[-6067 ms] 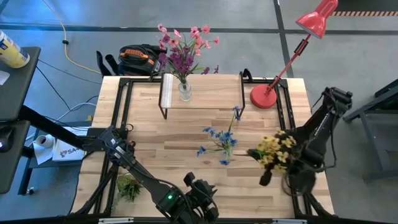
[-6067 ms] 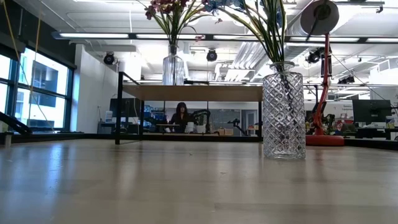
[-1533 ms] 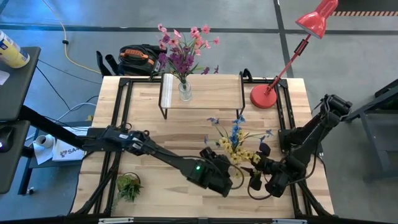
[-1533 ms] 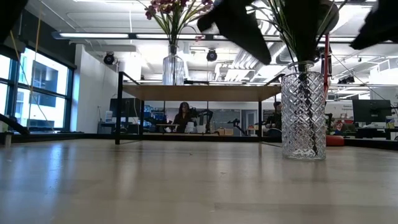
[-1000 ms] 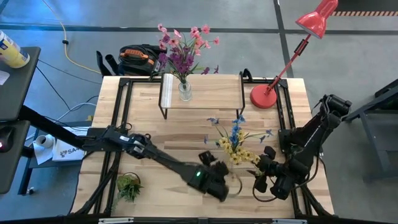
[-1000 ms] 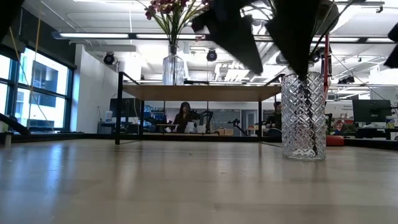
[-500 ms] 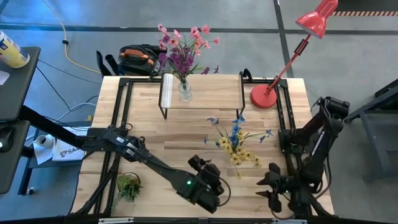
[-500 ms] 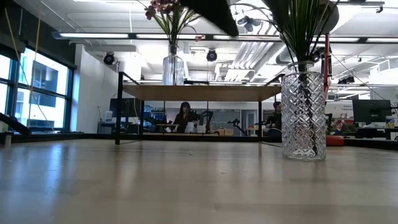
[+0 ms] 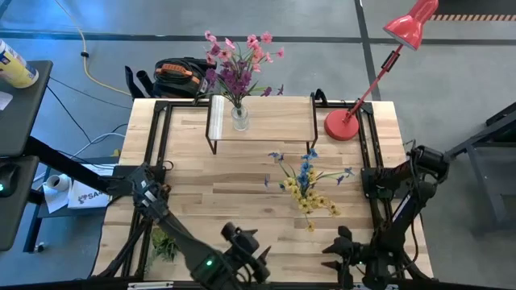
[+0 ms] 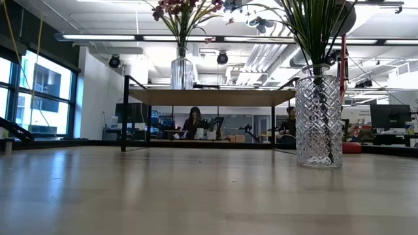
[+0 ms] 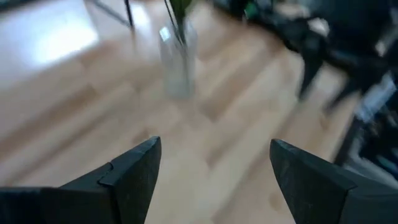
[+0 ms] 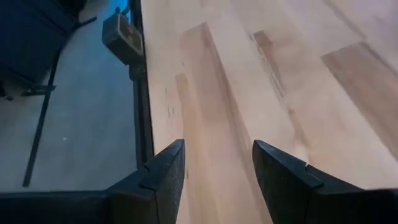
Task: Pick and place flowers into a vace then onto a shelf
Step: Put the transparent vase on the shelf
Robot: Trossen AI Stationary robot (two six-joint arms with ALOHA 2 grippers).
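- Concrete floor all round a butcher-block table (image 9: 201, 185) in the high view; the shelf (image 9: 262, 121) sits at the far edge with the pink and purple flowers (image 9: 238, 60) in a small glass vase (image 9: 239, 118) on its plank. The blue and yellow flowers (image 9: 306, 185) stand mid-table, close in front of the shelf's right end. A red lamp (image 9: 379, 68) is at the far right corner, and a small green plant tuft (image 9: 164, 240) sits near the left front
- same view: left gripper (image 9: 242, 266) and right gripper (image 9: 343, 262) are both down at the near edge, away from everything
- low view: the blue and yellow bunch sits in a cut-glass vase (image 10: 319, 121), upright on the table, not yet on the shelf (image 10: 209, 98) behind it. A person sits far back in the room
- left wrist view: fingers (image 11: 134, 171) spread wide with nothing between them, and that vase (image 11: 177, 65) is blurry ahead
- right wrist view: fingers (image 12: 165, 168) apart and empty, only bare table below
- what I'd worry about: the cut-glass vase looks heavy and top-loaded, so a high or off-centre grab could tip it. The shelf already has one vase, so a sloppy placement could knock that over, and the stems spread enough to snag
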